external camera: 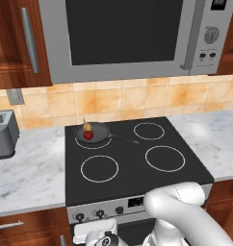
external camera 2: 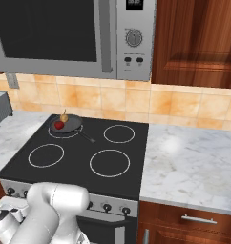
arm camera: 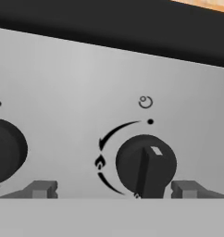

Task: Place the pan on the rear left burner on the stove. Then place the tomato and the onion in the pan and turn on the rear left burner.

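The dark pan (external camera: 95, 133) sits on the rear left burner (external camera: 92, 143) of the black glass stove (external camera: 137, 178), its thin handle pointing right. Inside it lie the red tomato (external camera: 88, 135) and, just behind that, the yellow-brown onion (external camera: 87, 127); both also appear in the right base view, tomato (external camera 2: 59, 125) and onion (external camera 2: 64, 116). My gripper (arm camera: 116, 190) is low in front of the stove's silver panel (arm camera: 77, 83). It is open, its fingertips (arm camera: 40, 190) standing either side of a black knob (arm camera: 145, 164) without touching it.
A second black knob (arm camera: 5, 150) sits at the left of the hand view. A toaster (external camera: 4, 134) stands on the marble counter (external camera: 27, 168) left of the stove. A microwave (external camera: 128, 33) hangs above. More counter (external camera 2: 194, 162) lies to the right.
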